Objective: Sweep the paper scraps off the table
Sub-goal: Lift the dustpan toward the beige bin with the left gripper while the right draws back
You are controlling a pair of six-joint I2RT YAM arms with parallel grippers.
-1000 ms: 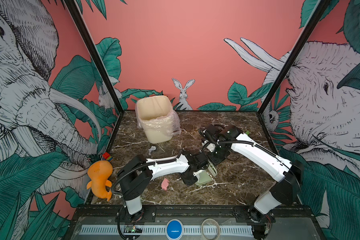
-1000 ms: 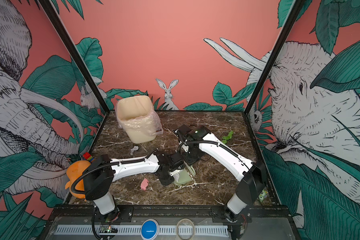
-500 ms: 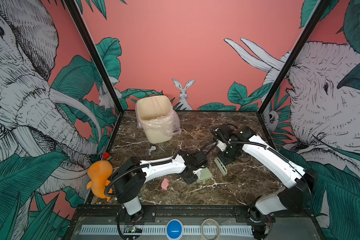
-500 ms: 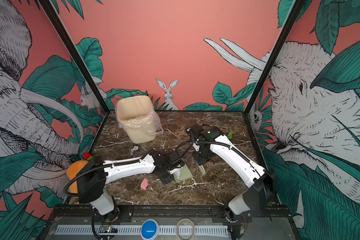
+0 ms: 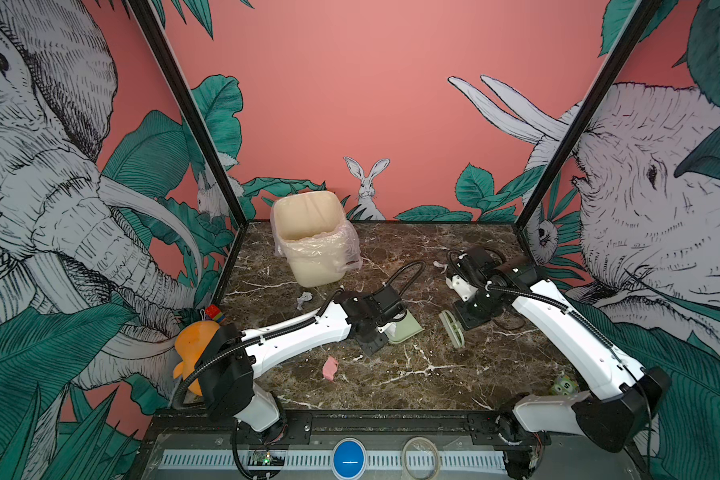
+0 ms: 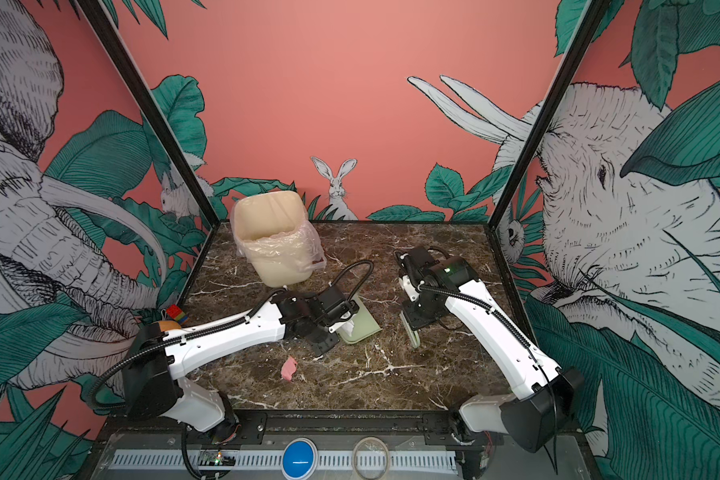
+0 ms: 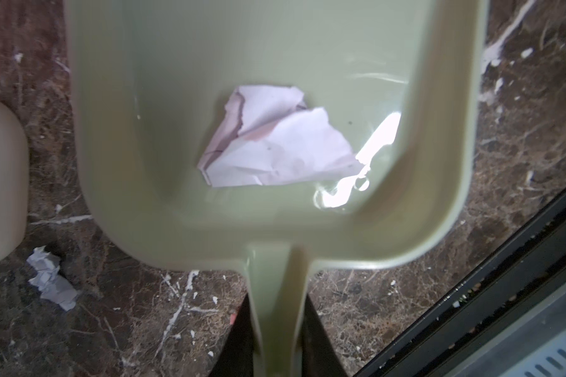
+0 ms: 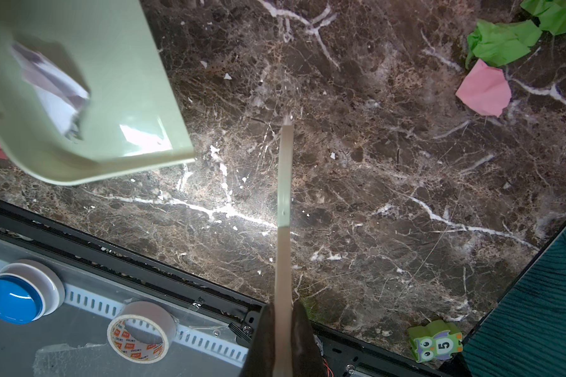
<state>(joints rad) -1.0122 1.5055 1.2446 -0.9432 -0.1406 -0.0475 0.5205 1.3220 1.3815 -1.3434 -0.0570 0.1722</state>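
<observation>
My left gripper (image 5: 383, 330) (image 7: 278, 326) is shut on the handle of the pale green dustpan (image 5: 408, 328) (image 6: 360, 328) (image 7: 177, 196), mid-table. A white paper scrap (image 7: 275, 140) (image 8: 53, 88) lies inside the pan. My right gripper (image 5: 464, 320) (image 8: 283, 321) is shut on the pale green brush (image 5: 452, 330) (image 6: 410, 332) (image 8: 284, 182), to the right of the pan and apart from it. Loose paper scraps lie on the table (image 5: 433, 374): a pink one (image 5: 330, 368) (image 6: 288, 368), white ones (image 5: 304, 299) (image 7: 51, 282) (image 5: 440, 264), and green (image 8: 500, 39) and pink (image 8: 484, 89) ones in the right wrist view.
A cream bin (image 5: 312, 241) (image 6: 273, 245) with a clear liner stands at the back left. An orange toy (image 5: 194, 345) and a coloured cube (image 5: 213, 312) sit at the left edge. A green owl block (image 5: 564, 386) (image 8: 437, 341) lies front right. A tape roll (image 8: 141, 331) and blue button (image 8: 13, 300) lie beyond the front frame.
My right arm has swung the brush to the right, away from the dustpan's mouth. The dustpan has shifted a little toward the back with the white scrap in it.
</observation>
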